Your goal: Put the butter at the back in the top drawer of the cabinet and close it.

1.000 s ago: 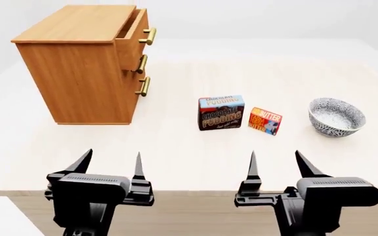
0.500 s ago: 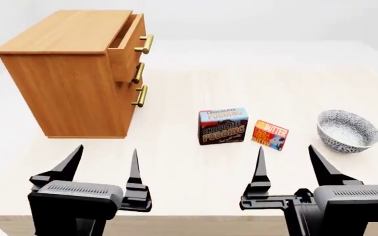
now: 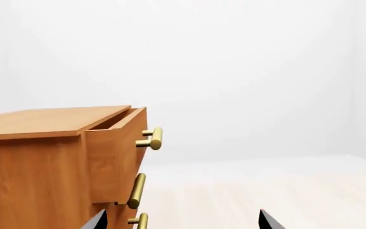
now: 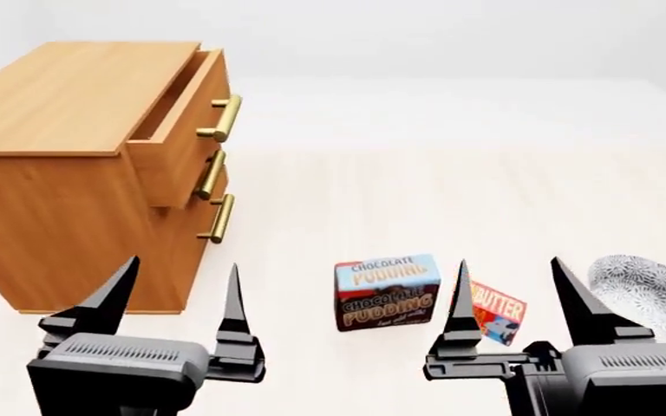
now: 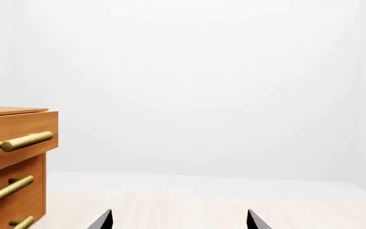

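While my left claw and right claw both hang spread wide and empty, the butter stands on the surface just beyond my right one, beside the pudding box; farther left, the cabinet has its top drawer pulled partly out.

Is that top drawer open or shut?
Partly open: the top drawer juts out past the two lower drawers, with a dark gap under the cabinet top.

Light-brown cabinet with brass handles, red-orange butter, blue-and-brown pudding box, grey-speckled bowl.
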